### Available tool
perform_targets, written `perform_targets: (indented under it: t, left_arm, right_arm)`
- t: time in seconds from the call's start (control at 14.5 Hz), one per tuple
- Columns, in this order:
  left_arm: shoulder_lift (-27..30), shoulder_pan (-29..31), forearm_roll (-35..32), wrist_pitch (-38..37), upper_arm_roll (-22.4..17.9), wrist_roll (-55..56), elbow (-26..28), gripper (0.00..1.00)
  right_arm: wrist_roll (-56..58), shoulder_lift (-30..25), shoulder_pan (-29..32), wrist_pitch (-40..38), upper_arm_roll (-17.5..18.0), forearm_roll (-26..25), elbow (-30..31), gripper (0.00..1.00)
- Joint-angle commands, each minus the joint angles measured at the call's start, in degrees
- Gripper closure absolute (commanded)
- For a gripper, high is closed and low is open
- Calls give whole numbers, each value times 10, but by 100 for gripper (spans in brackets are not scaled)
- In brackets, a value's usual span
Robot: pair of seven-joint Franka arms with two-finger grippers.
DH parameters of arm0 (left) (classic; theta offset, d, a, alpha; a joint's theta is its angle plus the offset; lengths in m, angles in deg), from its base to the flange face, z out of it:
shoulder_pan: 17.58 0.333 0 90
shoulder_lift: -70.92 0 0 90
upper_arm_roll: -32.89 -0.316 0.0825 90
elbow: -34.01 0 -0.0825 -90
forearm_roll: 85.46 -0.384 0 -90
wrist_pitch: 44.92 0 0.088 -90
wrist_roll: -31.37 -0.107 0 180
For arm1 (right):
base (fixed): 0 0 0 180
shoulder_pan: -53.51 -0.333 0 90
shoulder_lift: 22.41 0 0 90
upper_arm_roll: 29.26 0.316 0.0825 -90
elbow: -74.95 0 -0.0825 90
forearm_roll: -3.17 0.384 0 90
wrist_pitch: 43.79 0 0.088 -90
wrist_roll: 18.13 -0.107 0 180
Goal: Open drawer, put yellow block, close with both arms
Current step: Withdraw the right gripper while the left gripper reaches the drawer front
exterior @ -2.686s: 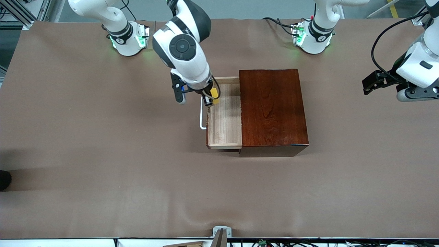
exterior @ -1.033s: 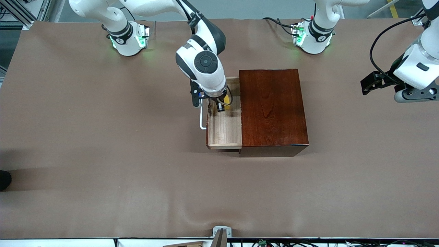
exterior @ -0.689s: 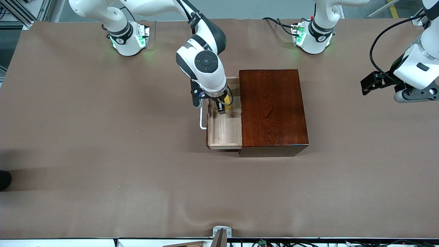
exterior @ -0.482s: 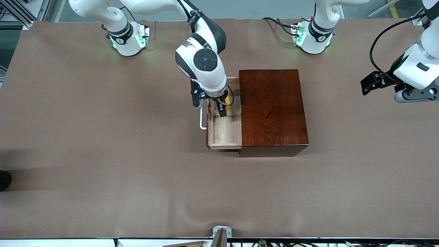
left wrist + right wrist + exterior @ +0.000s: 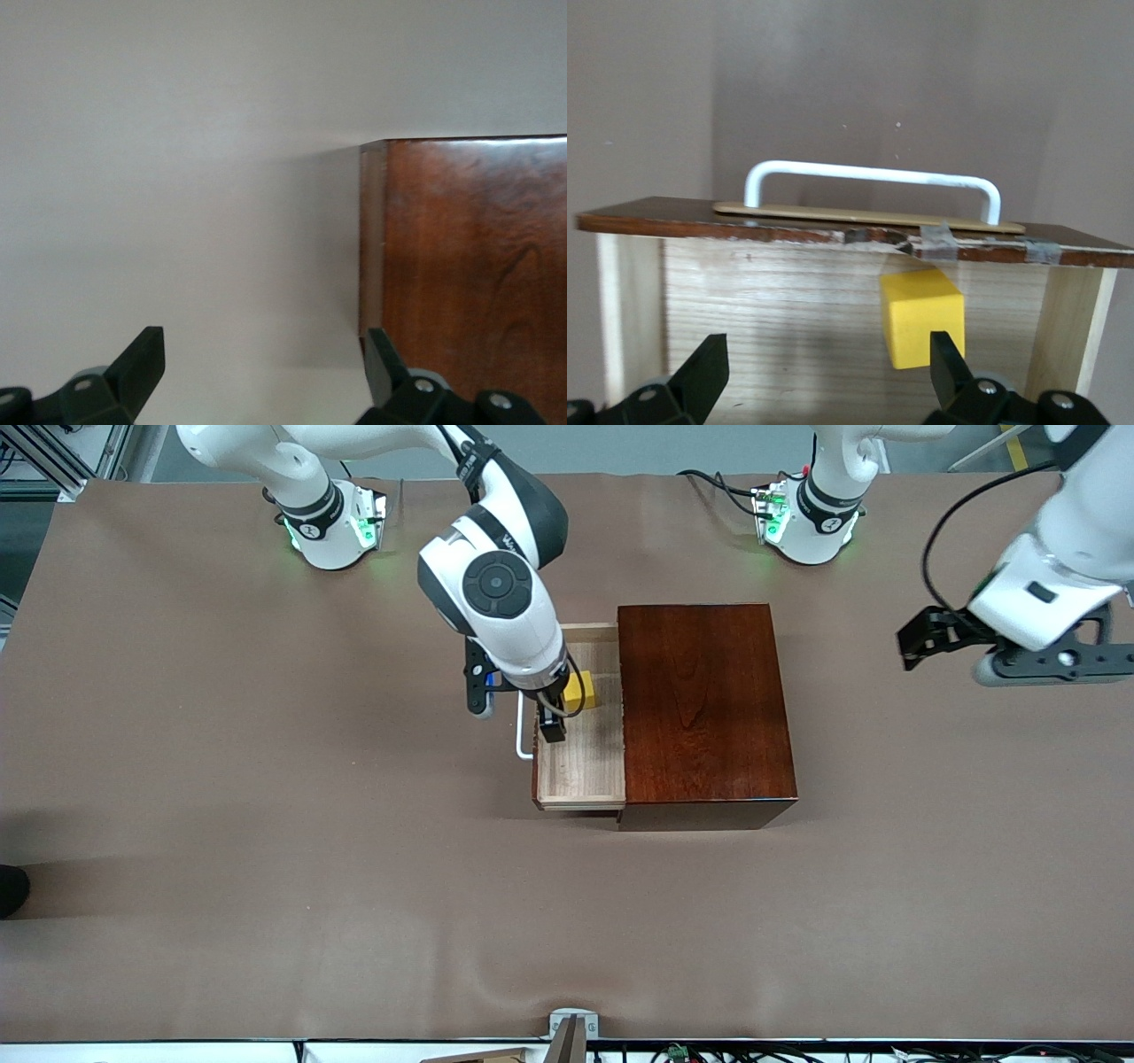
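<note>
Two white jointed arms with dark grey joint bands, round white bases [image 5: 332, 527] lit green, black cables looped at wrists and bases, dark round cap on the right arm's wrist, black two-finger right tool [image 5: 556, 713], black left tool [image 5: 926, 638]

Desk [image 5: 221, 779]: plain matte brown. Wooden box [image 5: 704, 708]: glossy dark reddish-brown with darker grain streaks, centre of the frame. Drawer [image 5: 580, 766]: pale light-wood tray with fine straight grain; dark reddish front edge [image 5: 682, 223] bearing grey tape patches; white U-shaped handle [image 5: 873, 173]. Yellow block [image 5: 580, 691]: uniform bright yellow. Arms: white shells with dark grey joint bands. Right pincer [image 5: 551, 724] and left pincer [image 5: 266, 372]: black. Bases [image 5: 341, 522], top of the frame: white, lit green.
</note>
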Motion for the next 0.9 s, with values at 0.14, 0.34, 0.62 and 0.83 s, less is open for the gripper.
perform_targets:
  t: [0.14,0.34,0.62,0.83]
  left_arm:
    - [-49,-11,49,33,69,120,-28,0]
    - [-105,-53,45,56,97,241,-67,0]
    - [-154,-129,40,138,96,366,-75,0]
    - [-209,-182,24,182,91,458,-110,0]
  right_arm:
    - [66,-5,51,-81,7,-7,-46,0]
    - [125,-18,78,-103,7,-8,-54,0]
    - [189,-37,112,-124,7,-4,-54,0]
    - [246,-40,132,-168,6,-4,-64,0]
